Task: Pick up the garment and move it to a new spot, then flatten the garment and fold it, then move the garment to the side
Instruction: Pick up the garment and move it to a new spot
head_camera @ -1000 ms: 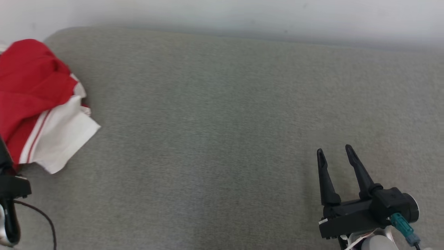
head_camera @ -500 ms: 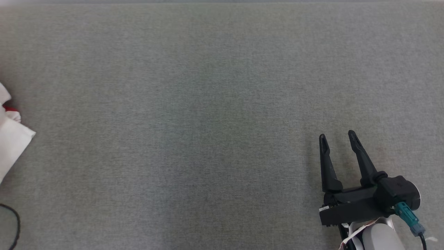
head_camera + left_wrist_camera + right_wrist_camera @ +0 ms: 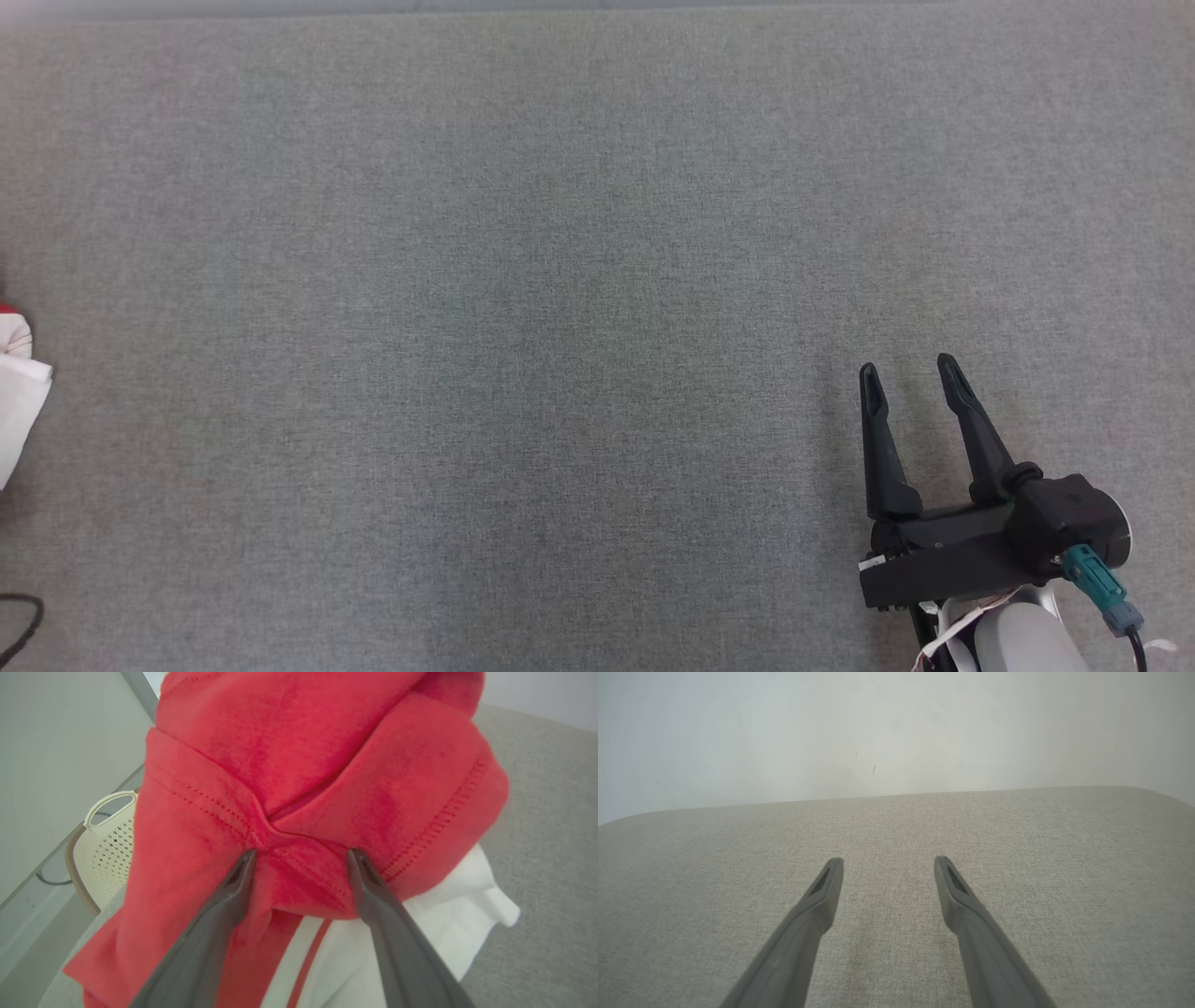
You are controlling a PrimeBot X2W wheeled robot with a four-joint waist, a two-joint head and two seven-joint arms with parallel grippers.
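Observation:
The garment is a crumpled red and white piece lying on the grey fabric surface. Its white corner peeks in at the far left edge of the head view. In the left wrist view my left gripper is open right at the garment, its fingertips spread on either side of a bunched red fold. My right gripper is open at the lower right of the head view, over bare grey fabric, far from the garment. The right wrist view shows that gripper with nothing between the fingers.
A cream perforated basket stands beyond the surface's edge, left of the garment in the left wrist view. A pale wall runs behind the surface. A black cable loops at the lower left of the head view.
The head camera has swung, so the garment has slid to the picture's left edge and the wall has dropped out of it. The right gripper stays open in about the same place.

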